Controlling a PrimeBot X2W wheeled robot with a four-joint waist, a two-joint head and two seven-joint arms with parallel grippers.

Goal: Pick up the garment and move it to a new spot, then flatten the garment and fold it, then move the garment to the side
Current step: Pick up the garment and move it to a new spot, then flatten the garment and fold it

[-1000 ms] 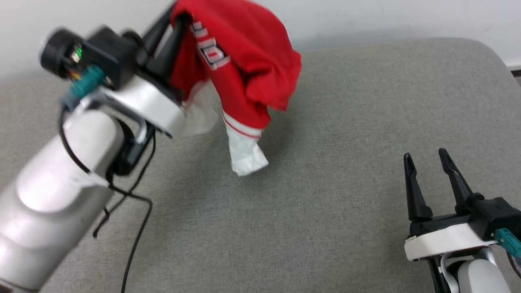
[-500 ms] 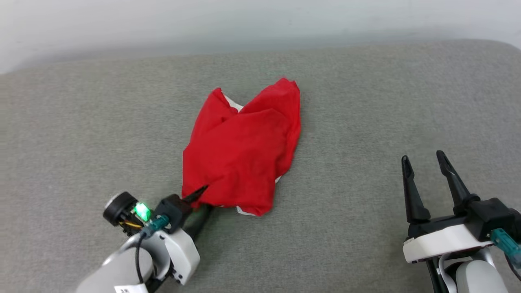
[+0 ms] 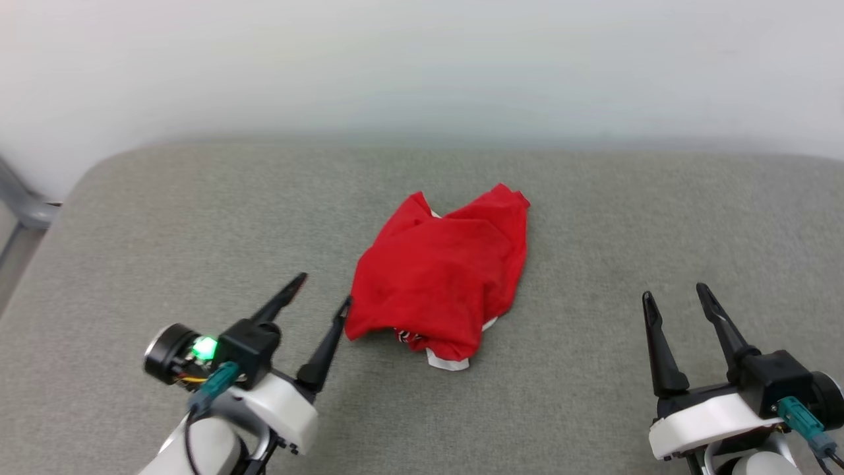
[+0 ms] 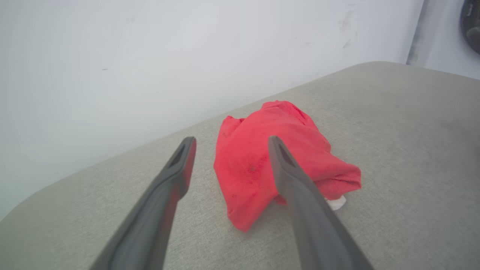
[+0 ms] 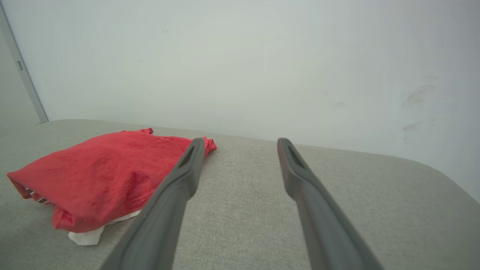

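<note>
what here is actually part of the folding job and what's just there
Job: garment, crumpled in a heap; left gripper, open beside it; right gripper, open.
Just there: grey cushioned surface; white wall.

Open grey surface (image 3: pixel 593 224) surrounds the garment (image 3: pixel 442 277); wall (image 3: pixel 422 66) behind.

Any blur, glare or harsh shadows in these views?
Head view: sharp, evenly lit, only a faint shadow beside the garment. Left wrist view: left pincer soft up close, garment clearer. Right wrist view: right pincer blurs toward the bottom edge; no glare.
</note>
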